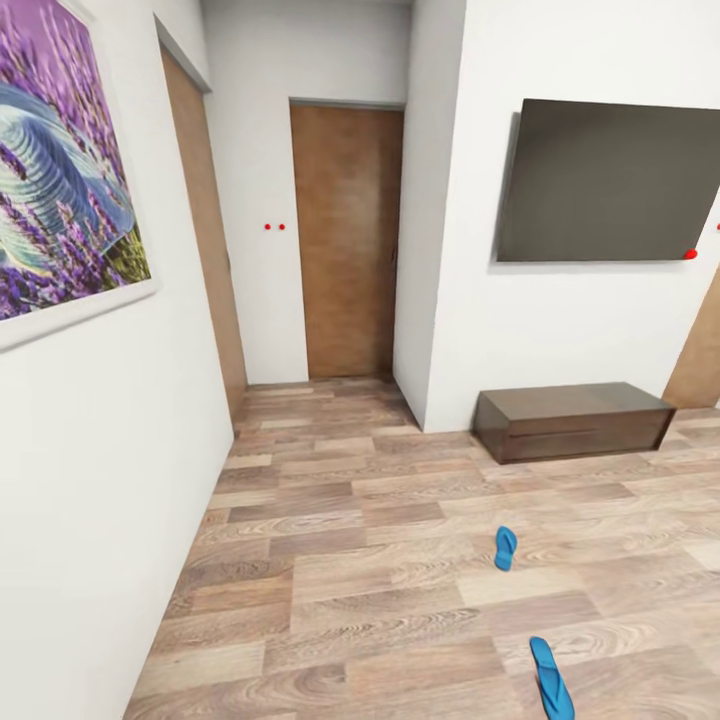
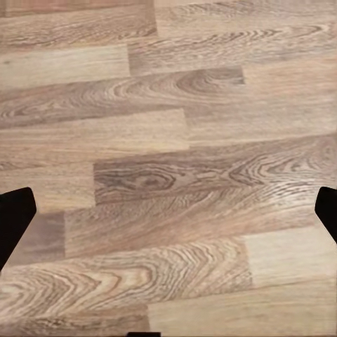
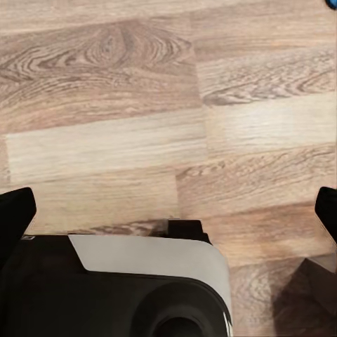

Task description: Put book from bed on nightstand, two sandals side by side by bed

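Two bright blue sandals lie apart on the wood-plank floor at the lower right of the head view: one sandal [image 1: 505, 548] farther off, the other sandal [image 1: 551, 678] near the bottom edge. A blue sliver of a sandal [image 3: 331, 3] touches a corner of the right wrist view. My left gripper [image 2: 172, 214] hangs open over bare floor, its dark fingertips [image 2: 17, 217] far apart. My right gripper [image 3: 172, 216] is open too, above floor and my own base [image 3: 140, 281]. The book, the bed and the nightstands are out of view.
A long low dark-wood bench [image 1: 570, 420] stands against the right wall under a dark TV [image 1: 610, 180]. A white wall with a lavender picture [image 1: 60, 160] runs close on the left. A short hallway leads to a wooden door [image 1: 347, 240]; a wall corner [image 1: 425, 300] juts out.
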Tool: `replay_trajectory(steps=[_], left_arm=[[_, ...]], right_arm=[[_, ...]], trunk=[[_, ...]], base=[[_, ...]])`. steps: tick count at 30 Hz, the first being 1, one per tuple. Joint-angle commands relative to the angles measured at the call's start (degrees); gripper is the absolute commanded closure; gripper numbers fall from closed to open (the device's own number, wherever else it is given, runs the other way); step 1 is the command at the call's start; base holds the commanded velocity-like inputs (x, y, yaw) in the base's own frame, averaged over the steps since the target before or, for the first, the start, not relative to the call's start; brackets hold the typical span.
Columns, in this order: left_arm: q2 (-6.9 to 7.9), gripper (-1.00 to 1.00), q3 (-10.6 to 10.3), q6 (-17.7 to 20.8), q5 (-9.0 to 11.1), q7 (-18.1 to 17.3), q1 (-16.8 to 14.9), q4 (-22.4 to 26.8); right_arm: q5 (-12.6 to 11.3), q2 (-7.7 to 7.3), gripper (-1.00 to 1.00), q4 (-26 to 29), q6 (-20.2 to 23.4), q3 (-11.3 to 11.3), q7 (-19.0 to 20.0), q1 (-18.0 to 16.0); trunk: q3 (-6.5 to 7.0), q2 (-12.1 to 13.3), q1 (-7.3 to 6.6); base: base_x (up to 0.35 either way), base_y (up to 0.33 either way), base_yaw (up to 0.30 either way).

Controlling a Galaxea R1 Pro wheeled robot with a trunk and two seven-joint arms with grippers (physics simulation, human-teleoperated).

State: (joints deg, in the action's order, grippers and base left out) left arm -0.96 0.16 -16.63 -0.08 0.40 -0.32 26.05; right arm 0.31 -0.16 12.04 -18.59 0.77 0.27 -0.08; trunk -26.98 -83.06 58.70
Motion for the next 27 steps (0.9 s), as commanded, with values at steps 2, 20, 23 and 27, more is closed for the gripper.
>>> replay_trajectory(steps=[2,20,23,27], left_arm=[[-0.01,-1.0,0.01,-0.2,-0.01,0.04,-0.03,-0.03],[-0.01,-1.0,0.01,-0.22,-0.01,0.04,-0.03,-0.03],[-0.01,-1.0,0.01,-0.23,-0.01,0.04,-0.03,-0.03],[-0.01,-1.0,0.01,-0.21,-0.01,0.04,-0.03,-0.03]], right_arm=[[0.04,-0.01,-1.0,0.02,-0.13,0.09,0.1,-0.01],[0.04,0.05,-1.0,0.0,-0.13,0.04,0.26,-0.01],[0.04,0.06,-1.0,0.0,-0.13,0.02,0.26,-0.01],[0.04,0.07,-1.0,0.0,-0.13,0.02,0.26,-0.01]], trunk=[[-0.05,-0.02,0.03],[-0.05,-0.02,0.03],[-0.05,-0.02,0.03],[-0.05,-0.02,0.03]], base=[[0.219,0.0,0.0],[0.016,0.0,-0.237],[0.0,0.0,-0.272],[0.0,0.0,-0.256]])
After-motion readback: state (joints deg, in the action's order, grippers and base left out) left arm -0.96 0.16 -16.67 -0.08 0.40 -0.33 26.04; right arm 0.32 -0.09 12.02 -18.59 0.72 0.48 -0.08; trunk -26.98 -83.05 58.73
